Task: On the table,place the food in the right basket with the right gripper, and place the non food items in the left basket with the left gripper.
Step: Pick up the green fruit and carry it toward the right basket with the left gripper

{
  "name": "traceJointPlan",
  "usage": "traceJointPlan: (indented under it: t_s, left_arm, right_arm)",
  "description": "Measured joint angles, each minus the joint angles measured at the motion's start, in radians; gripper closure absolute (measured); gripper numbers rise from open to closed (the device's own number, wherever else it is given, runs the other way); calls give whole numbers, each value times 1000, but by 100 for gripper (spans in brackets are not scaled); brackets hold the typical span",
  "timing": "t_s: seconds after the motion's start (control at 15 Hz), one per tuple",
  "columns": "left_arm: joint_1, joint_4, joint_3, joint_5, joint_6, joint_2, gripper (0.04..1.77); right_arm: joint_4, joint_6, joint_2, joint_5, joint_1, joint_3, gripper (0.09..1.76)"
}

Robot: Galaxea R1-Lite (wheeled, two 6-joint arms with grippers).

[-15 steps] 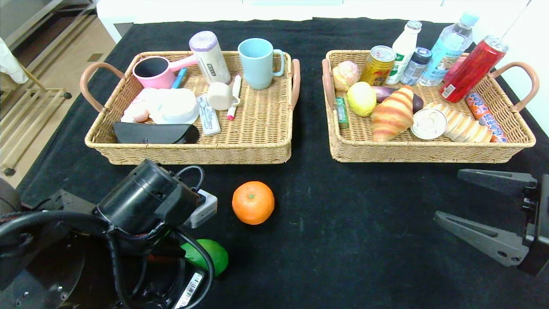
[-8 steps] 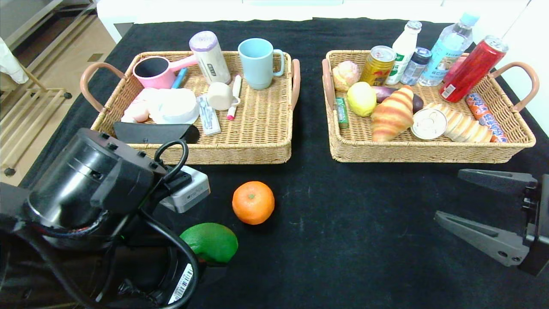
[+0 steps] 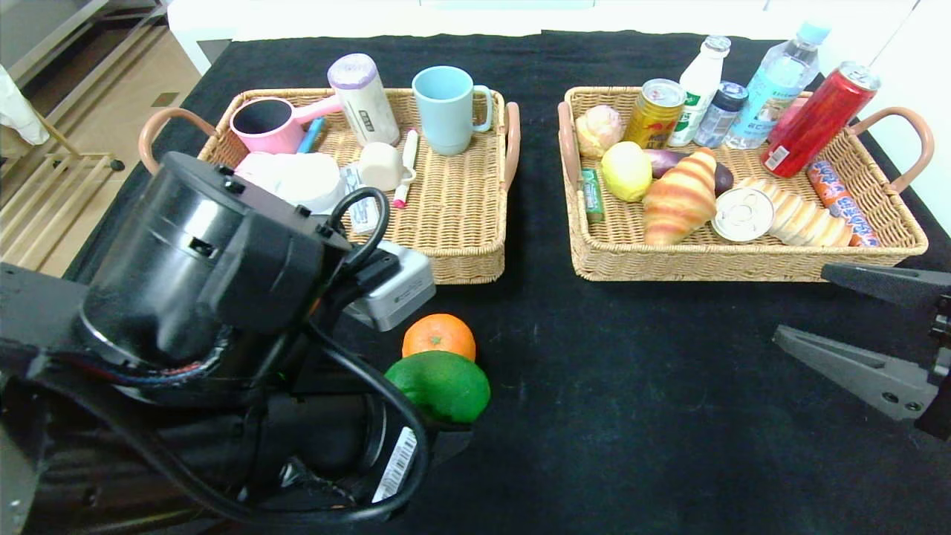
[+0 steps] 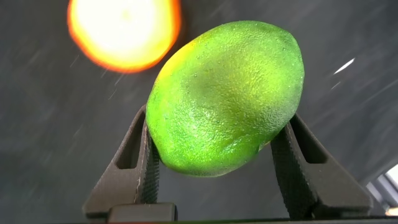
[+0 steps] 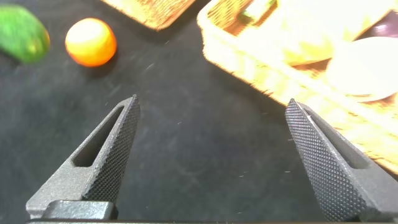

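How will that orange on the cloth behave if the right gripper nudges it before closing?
The orange is round and sits free on the flat black cloth, so it will probably roll off a push. Its skin looks smooth and glossy, so the pads may slip; a centred grip seems safest. The right gripper is wide open, likely wide enough to straddle it.

Green lime (image 4: 227, 99) clamped in left gripper (image 4: 217, 158), just by orange (image 3: 439, 335) on table

Glossy black cylindrical left arm (image 3: 186, 260) with looping black cables, silver camera block, barcode sticker; grey, knurled-pad fingers (image 5: 106, 155).
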Motion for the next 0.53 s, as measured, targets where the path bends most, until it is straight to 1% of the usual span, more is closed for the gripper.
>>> traceJointPlan:
  t_s: [0.13,0.53]
  left_arm:
    - [-27,-26,-28,5,-1,42,74]
    - [-97,-33,-171,9,-42,185,74]
  right_arm:
    - [2,26,-12,1,-23,-16,14]
    - [8,32,-51,2,-60,-42,14]
